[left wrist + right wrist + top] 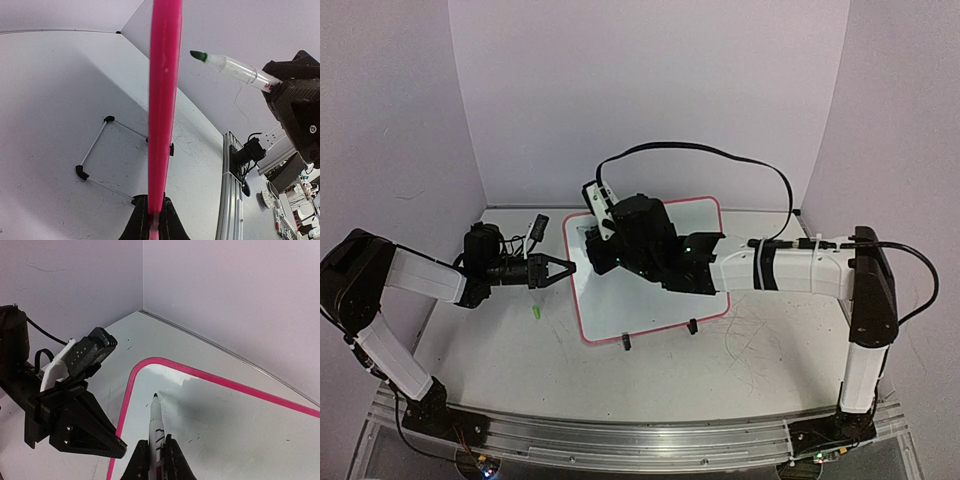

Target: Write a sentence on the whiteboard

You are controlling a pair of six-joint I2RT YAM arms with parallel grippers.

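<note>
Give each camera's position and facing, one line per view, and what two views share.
Top external: above and behind the bases, looking down on the table; both arms and the whiteboard show.
Left wrist: on the left arm, looking along the board's pink rim edge-on; the left gripper clamps it.
Right wrist: on the right arm, looking down the marker at the board; the right gripper holds the marker.
Shared: both wrist views show the marker and the pink rim.

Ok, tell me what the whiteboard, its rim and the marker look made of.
The whiteboard looks like a glossy white coated sheet; soft reflections show on it. Its rim is probably smooth pink plastic, with a slight sheen. The marker seems to have a clear plastic barrel, see-through, and a green felt-like tip.
</note>
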